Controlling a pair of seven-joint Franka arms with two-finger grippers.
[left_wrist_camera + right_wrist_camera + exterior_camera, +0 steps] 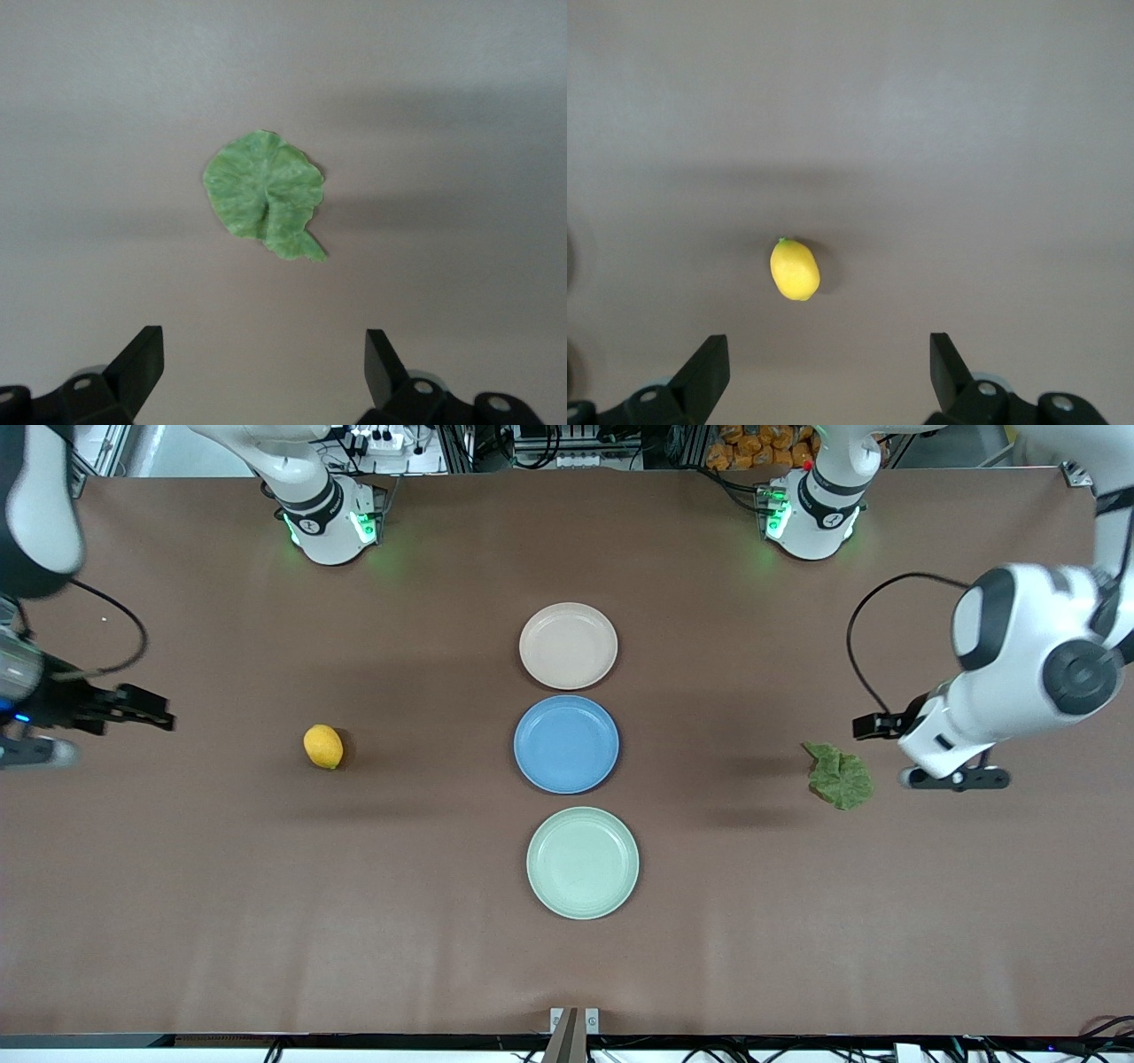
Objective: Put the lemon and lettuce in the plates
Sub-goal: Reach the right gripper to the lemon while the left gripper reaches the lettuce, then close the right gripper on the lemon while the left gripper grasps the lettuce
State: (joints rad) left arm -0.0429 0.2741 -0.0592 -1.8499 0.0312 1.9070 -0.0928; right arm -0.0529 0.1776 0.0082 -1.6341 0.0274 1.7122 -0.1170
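Note:
The yellow lemon (323, 746) lies on the brown table toward the right arm's end; it also shows in the right wrist view (795, 270). The green lettuce (839, 776) lies flat toward the left arm's end, and shows in the left wrist view (266, 196). The beige-pink plate (568, 646) and the mint plate (582, 862) sit empty in the table's middle. My left gripper (873, 724) (264, 359) is open and empty, up beside the lettuce. My right gripper (146, 708) (828, 359) is open and empty, above the table between the lemon and the right arm's end.
A blue plate (566, 744) sits empty between the two pale plates, the three in a row from the robots' side to the front camera's side. A black cable (864, 629) loops from the left arm's wrist.

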